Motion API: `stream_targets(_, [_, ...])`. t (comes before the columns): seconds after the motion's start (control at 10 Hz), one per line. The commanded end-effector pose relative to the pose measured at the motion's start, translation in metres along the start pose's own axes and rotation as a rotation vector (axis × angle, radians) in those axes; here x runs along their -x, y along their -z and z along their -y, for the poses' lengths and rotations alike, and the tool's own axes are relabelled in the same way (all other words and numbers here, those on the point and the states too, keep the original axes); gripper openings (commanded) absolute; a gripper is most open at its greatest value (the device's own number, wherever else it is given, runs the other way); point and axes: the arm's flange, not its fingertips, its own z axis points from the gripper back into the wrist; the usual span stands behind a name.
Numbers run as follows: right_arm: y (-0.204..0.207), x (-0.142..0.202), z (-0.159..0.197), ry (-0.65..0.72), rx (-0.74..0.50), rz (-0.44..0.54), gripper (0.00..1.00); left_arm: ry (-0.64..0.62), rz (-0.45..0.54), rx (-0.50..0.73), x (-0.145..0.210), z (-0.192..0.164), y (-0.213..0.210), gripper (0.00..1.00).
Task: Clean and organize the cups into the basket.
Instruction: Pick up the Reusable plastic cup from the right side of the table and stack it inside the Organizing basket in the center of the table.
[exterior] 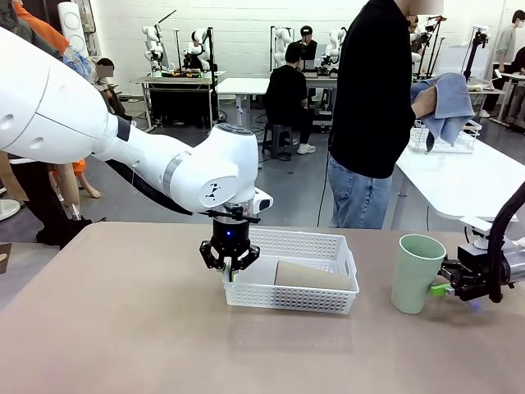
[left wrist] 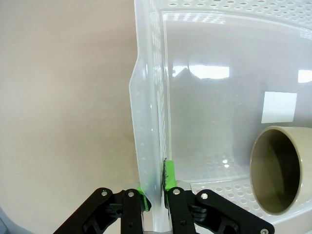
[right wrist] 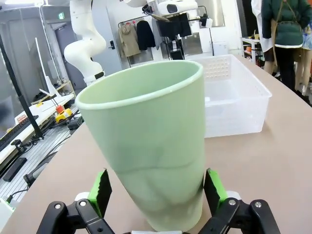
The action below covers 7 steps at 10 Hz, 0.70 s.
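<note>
The white mesh basket (exterior: 305, 244) sits mid-table, and my left gripper (exterior: 230, 268) is shut on the rim of its left end wall. In the left wrist view the green pads (left wrist: 170, 178) pinch that thin basket wall (left wrist: 148, 122). A tan cup (exterior: 313, 276) lies on its side inside the basket, its mouth (left wrist: 274, 170) facing the left wrist camera. A mint green cup (exterior: 417, 273) stands upright on the table to the right. My right gripper (exterior: 441, 288) is open, its pads (right wrist: 102, 189) flanking the lower part of the green cup (right wrist: 146, 136).
A person in black stands at the far side, rubbing something with a blue cloth (exterior: 447, 103). A low white wire rack sits on the white table (exterior: 459, 176) behind. The brown table (exterior: 123, 328) has free room at the front and left.
</note>
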Motion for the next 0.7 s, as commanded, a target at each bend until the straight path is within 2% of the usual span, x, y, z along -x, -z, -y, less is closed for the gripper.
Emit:
stream_targets(0.0, [0.003, 0.0, 0.009, 0.02, -0.014, -0.014, 1.0, 0.001, 0.0, -0.001, 0.0, 0.0, 0.001, 0.0])
stream_targets(0.6, [0.033, 0.001, 0.016, -0.06, -0.042, -0.044, 1.0, 0.001, 0.0, -0.001, 0.0, 0.0, 0.001, 0.0])
